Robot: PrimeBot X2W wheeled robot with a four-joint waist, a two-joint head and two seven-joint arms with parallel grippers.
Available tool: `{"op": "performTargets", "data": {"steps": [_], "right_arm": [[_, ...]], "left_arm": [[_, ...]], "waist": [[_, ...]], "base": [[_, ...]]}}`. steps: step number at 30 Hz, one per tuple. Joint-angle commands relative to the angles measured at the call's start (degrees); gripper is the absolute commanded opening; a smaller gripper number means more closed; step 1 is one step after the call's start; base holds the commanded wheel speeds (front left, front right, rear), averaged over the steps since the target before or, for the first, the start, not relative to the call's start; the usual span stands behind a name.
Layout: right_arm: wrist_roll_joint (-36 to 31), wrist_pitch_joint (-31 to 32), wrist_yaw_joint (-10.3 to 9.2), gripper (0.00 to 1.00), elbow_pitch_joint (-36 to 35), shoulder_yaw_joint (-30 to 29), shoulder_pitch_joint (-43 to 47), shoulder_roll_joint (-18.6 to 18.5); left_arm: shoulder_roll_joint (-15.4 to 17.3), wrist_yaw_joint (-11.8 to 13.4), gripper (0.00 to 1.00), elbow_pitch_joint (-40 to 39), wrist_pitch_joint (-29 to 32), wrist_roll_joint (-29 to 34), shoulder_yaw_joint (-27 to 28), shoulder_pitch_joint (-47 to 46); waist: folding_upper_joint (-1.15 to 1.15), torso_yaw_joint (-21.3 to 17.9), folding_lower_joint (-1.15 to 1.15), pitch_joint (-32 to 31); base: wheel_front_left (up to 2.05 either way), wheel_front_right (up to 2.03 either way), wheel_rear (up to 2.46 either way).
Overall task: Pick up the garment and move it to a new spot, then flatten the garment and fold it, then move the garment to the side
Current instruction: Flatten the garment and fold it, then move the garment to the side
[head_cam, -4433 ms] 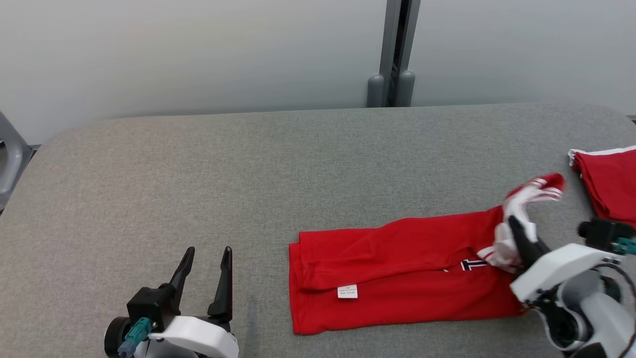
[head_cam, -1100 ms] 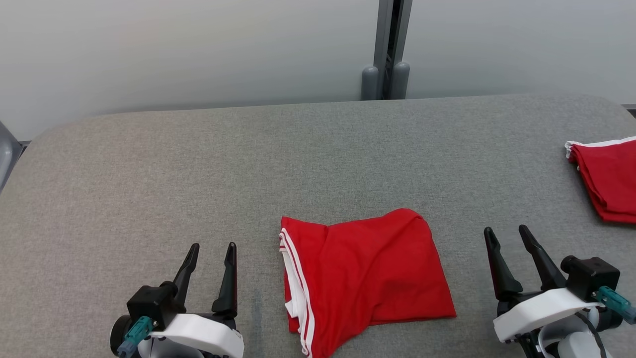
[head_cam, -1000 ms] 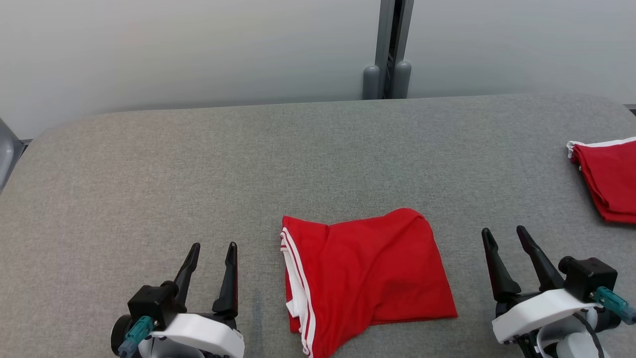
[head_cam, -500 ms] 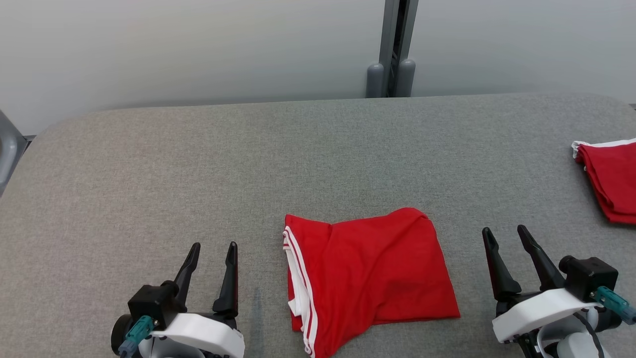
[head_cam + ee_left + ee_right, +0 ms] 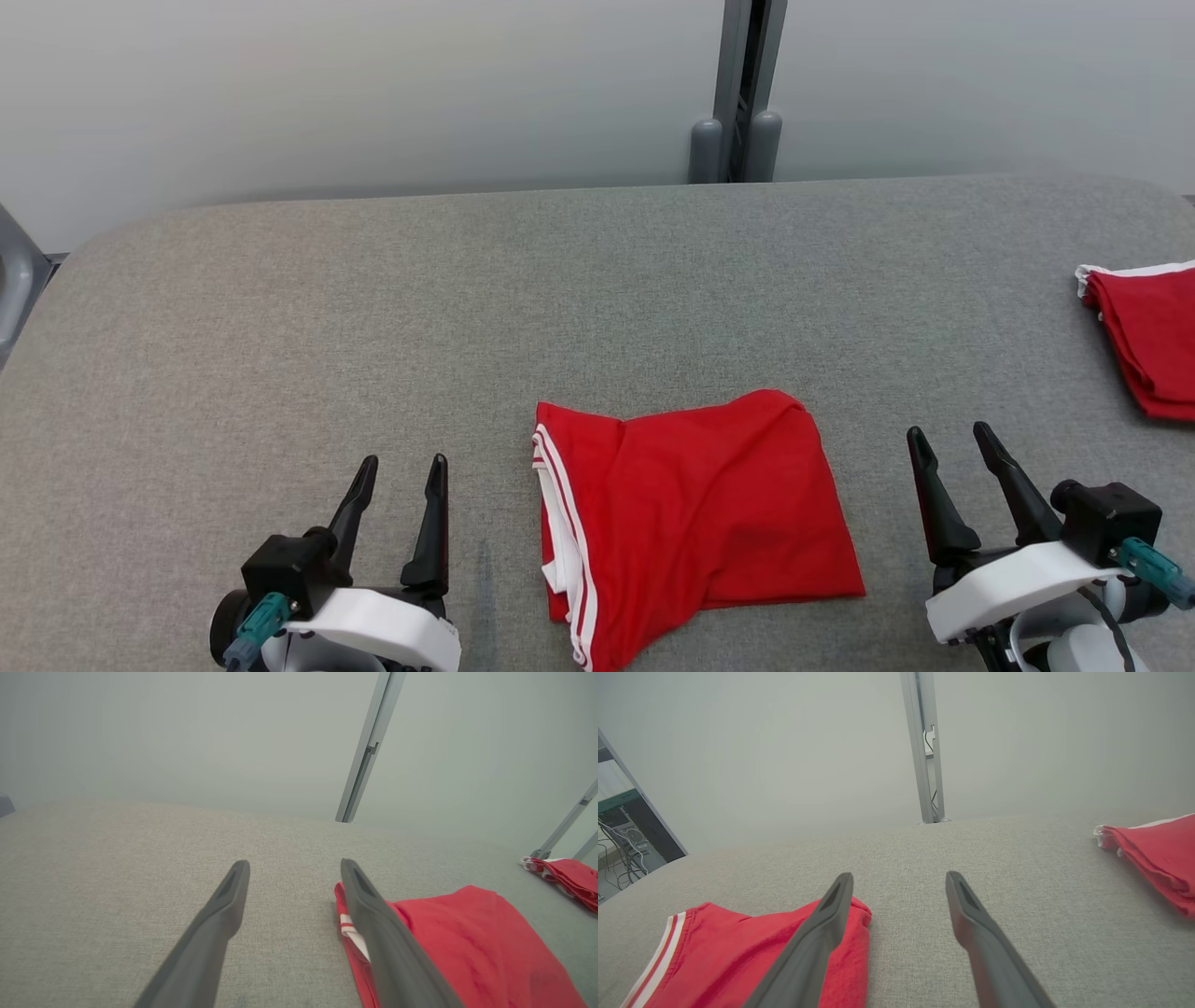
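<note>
- A few seconds back, your right gripper point(image 5: 948, 429) was clamped on the white-trimmed end of the red garment point(image 5: 695, 523), carrying it over the long half-folded cloth. Now it has let go and sits at the lower right, fingers spread wide with nothing between them.
- Your left gripper point(image 5: 403, 459) sits at the lower left, equally wide and empty. It is near the garment's striped side but clear of it.
- The garment now lies as a compact, roughly square bundle on the near middle of the table point(image 5: 467, 308), between the two grippers. Its white-striped hem point(image 5: 560, 532) runs down its left edge.
- Over the last second nothing on the table has moved; only the head camera has drifted slightly.
- For you, this means the fold looks done, if loosely: the top layer is wrinkled and the near edge runs askew. I judge that the move to the side is what remains.
- A second folded red garment point(image 5: 1148, 336) lies at the table's far right edge, well apart. That is probably the side to aim for.
- The table is covered in grey woven fabric with rounded corners. Cloth will likely drag on it rather than slide, so lift before carrying.
- Behind the table are pale, plain wall panels point(image 5: 280, 93) joined by a grey upright post point(image 5: 742, 93). The right wrist view shows a computer tower with cables point(image 5: 626, 844) beyond the table, at that view's left.
</note>
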Motion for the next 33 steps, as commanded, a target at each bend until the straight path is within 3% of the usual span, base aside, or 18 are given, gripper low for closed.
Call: {"op": "performTargets", "data": {"steps": [1, 13, 22, 33], "right_arm": [[-0.3, 0.2, -0.01, 1.00, -0.3, -0.2, 0.6, -0.2], [0.8, 2.2, -0.01, 1.00, 0.4, 0.6, 0.1, -0.2], [11.8, 10.6, -0.01, 1.00, 2.3, 8.2, -2.5, -2.7], [22.6, 18.0, -0.01, 1.00, 8.9, 12.7, -6.9, -4.7]], "left_arm": [[0.2, 0.0, 1.00, 0.0, -0.2, 0.2, 0.0, -0.5], [0.2, 0.0, 1.00, 0.0, -0.2, 0.0, -0.3, -1.2], [0.2, -0.4, 1.00, 0.5, -0.2, 0.1, -1.3, -2.8], [0.2, -0.3, 1.00, 0.9, -0.2, 0.4, -2.2, -4.7]], "waist": [[0.00, 0.0, 0.00, 0.0], [0.00, 0.6, 0.00, 0.9], [0.00, 2.6, 0.00, 4.0], [0.00, 5.6, 0.00, 6.5]], "base": [[0.00, 0.00, 0.00], [0.00, 0.00, 0.00], [0.00, 0.00, 0.00], [0.00, 0.00, 0.00]]}}
